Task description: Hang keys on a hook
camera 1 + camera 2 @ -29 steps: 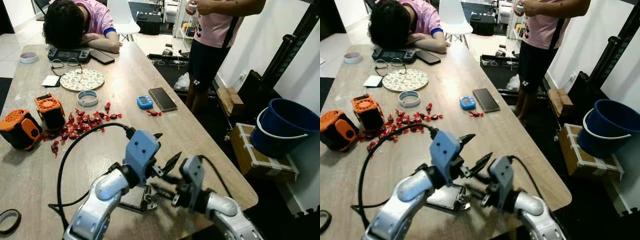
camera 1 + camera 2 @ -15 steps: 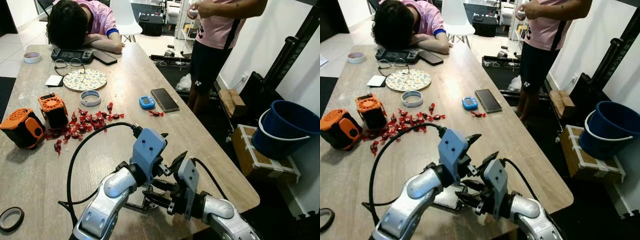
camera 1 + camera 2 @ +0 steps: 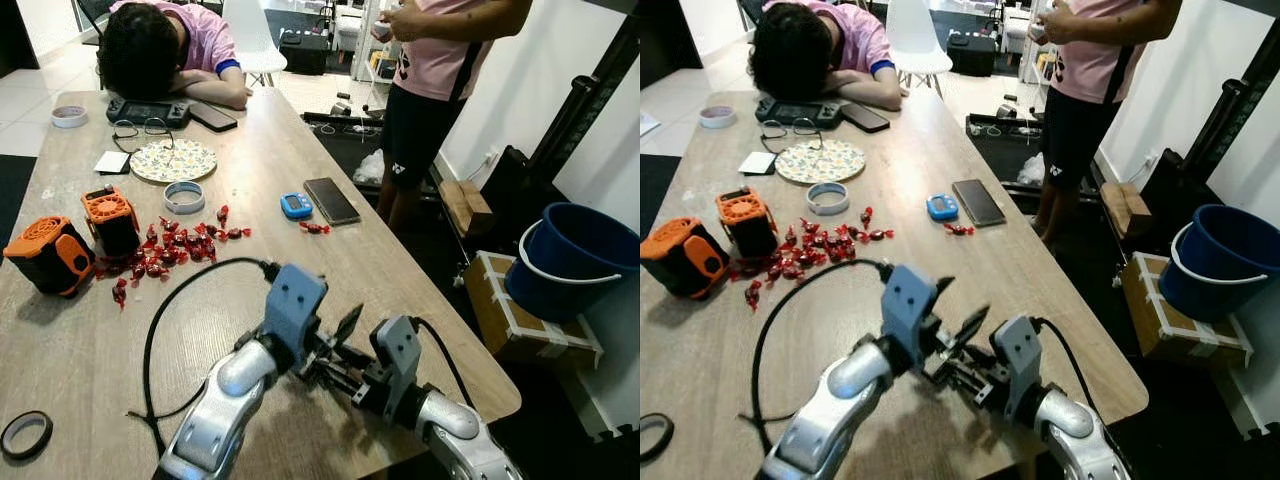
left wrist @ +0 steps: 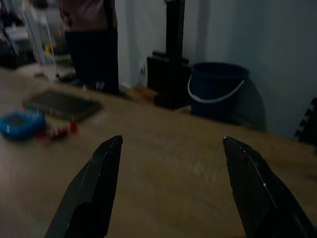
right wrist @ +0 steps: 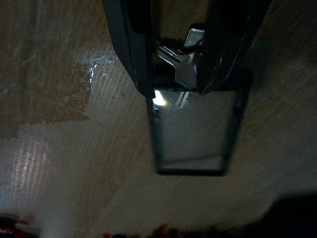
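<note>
Tape roll (image 3: 24,434) flat on table (image 3: 60,350), far left of both grippers, near the front edge. Two orange-black devices (image 3: 45,253) farther back on the left, red candies (image 3: 165,248) scattered just beside them. Ring (image 3: 183,196) and patterned plate (image 3: 173,159) beyond the candies. Glasses (image 3: 128,128), game console (image 3: 145,110) and dark phone (image 3: 213,116) at the far end, beside a person (image 3: 160,45) slumped with head on the table.

Left gripper (image 3: 335,335) raised above the front part of the table, just left of the right gripper and close against it. Fingers (image 4: 101,178) spread wide, nothing between them. Black cable (image 3: 165,330) looping from its wrist down to the table.

Right gripper (image 5: 181,74) immediately right of the left one, pointing down at the tabletop. Fingers (image 5: 131,49) drawn close onto the keys (image 5: 181,67): a silver metal piece pinched between the tips. Dark flat rectangular item (image 5: 195,131) directly under the tips; whether it hangs from the keys or lies on the table cannot be told.

Blue timer (image 3: 291,205), second phone (image 3: 329,199) and a few candies (image 3: 313,227) ahead of the grippers. Standing person (image 3: 430,80) beyond the table's right edge. Cardboard box (image 3: 520,310) and blue bucket (image 3: 570,255) on the floor, far right.
</note>
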Robot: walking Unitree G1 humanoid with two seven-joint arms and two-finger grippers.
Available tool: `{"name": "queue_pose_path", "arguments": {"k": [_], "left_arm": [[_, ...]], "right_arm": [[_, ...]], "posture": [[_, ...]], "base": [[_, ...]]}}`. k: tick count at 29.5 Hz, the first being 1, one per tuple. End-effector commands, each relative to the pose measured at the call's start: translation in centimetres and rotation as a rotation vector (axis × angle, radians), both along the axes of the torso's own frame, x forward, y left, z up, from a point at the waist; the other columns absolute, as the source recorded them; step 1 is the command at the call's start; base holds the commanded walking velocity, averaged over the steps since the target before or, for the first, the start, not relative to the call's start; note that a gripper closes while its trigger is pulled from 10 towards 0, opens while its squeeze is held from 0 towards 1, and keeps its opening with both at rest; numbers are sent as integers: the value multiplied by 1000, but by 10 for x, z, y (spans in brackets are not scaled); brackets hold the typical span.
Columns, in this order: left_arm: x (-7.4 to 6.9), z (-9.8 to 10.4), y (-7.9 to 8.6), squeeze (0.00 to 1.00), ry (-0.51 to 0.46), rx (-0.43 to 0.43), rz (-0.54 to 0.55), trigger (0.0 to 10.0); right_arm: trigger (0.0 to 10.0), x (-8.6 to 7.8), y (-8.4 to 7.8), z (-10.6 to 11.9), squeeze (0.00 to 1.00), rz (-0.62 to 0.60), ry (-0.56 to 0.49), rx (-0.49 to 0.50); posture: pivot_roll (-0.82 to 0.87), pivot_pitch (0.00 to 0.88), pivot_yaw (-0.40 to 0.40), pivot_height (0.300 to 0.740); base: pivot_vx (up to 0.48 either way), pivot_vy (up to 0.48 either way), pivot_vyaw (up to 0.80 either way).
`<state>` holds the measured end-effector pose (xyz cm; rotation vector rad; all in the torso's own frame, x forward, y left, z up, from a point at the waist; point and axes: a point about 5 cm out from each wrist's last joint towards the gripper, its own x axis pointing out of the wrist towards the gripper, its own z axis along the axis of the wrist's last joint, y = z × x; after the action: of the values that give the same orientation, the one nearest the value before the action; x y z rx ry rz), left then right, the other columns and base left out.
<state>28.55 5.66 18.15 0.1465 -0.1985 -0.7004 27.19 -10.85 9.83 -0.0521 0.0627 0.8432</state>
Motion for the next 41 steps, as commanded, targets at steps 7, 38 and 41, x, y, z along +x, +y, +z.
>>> {"name": "queue_pose_path", "arguments": {"k": [7, 38, 41], "left_arm": [[2, -3, -13, 0, 11, 9, -8, 10000], [-7, -45, 47, 0, 142, 140, 15, 10000], [-14, -47, 50, 0, 149, 141, 18, 10000]], "right_arm": [[10000, -3, -2, -4, 0, -2, 18, 4], [10000, -6, -36, 2, 0, -8, 10, -52], [10000, -9, -35, 3, 0, 12, 15, -55]], "posture": [[79, 125, -48, 740], [75, 133, -42, 740], [75, 134, -42, 740]], "base": [[0, 0, 0], [0, 0, 0], [0, 0, 0]]}}
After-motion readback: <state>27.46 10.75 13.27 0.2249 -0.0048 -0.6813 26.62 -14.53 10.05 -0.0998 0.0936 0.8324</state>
